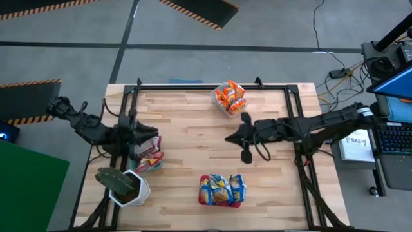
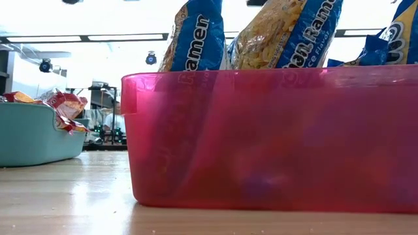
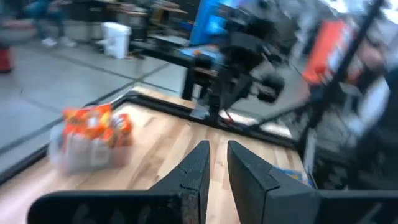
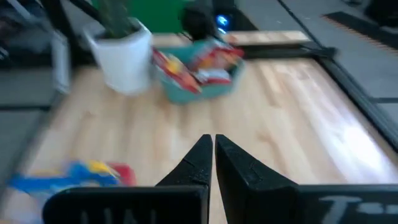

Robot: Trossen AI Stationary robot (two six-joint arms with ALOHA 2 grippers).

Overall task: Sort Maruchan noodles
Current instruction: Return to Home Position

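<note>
- Dark, wedge-shaped fingers [image 3: 194, 177] of the left gripper [image 3: 217, 162] taper to blunt tips, nearly together and empty, above the table's left side by the teal bin [image 2: 26, 140].
- Right gripper [image 4: 213, 155] hangs over mid-table, tips pressed together, holding nothing.
- Crinkly, glossy blue-and-yellow noodle packets [image 1: 222, 188] stand upright in the translucent red bin [image 2: 261, 150].
- Orange noodle packets [image 3: 93, 121] fill the clear bin [image 3: 78, 155] at the far edge.
- Red noodle packets [image 4: 199, 62] lie crumpled in the smooth teal bin.
- A spiny cactus [image 1: 116, 180] in a hexagonal white pot [image 1: 140, 193] stands just beside it on the pale plank table [image 1: 187, 148].
</note>
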